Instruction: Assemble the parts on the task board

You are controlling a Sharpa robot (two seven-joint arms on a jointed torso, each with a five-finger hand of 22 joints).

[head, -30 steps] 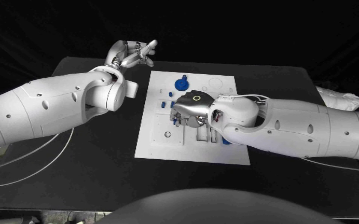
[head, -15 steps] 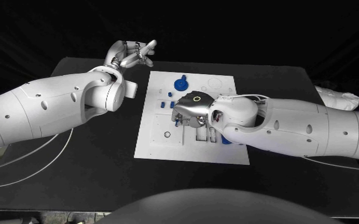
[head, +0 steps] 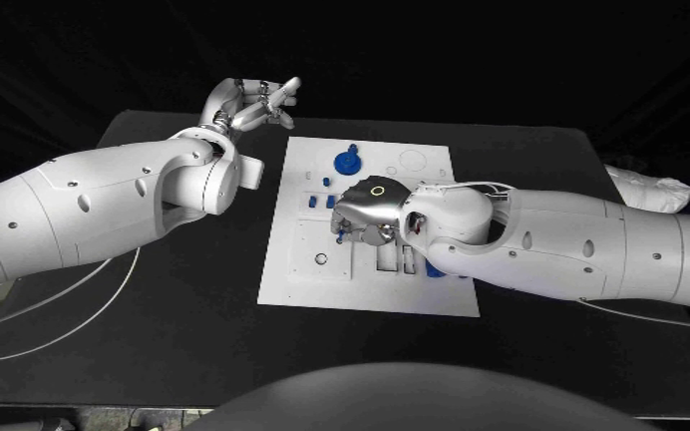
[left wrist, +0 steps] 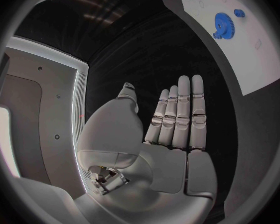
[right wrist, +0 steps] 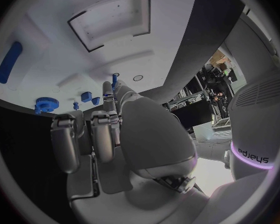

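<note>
Blue parts [head: 315,202], likely light, stiff, slippery, best pinched by the sides, sit mid task board [head: 309,281] under the right robot hand [head: 363,219], grip unclear; left robot hand [left wrist: 171,129] flat, empty, far-left.

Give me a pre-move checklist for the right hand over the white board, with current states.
1. Right silver hand over the white task board: ok, it sits above the board's middle.
2. Right hand's hold: cannot tell; its fingers curl down toward the board, with a small blue peg at their tips, but contact is hidden.
3. Left silver hand clear of the board: ok, it is off the board's far left corner, above the black table.
4. Left hand empty: ok, fingers straight, nothing in them.
5. Blue toothed gear seated on the board: cannot tell.
6. Long blue bar lies flat on the board: ok.
</note>
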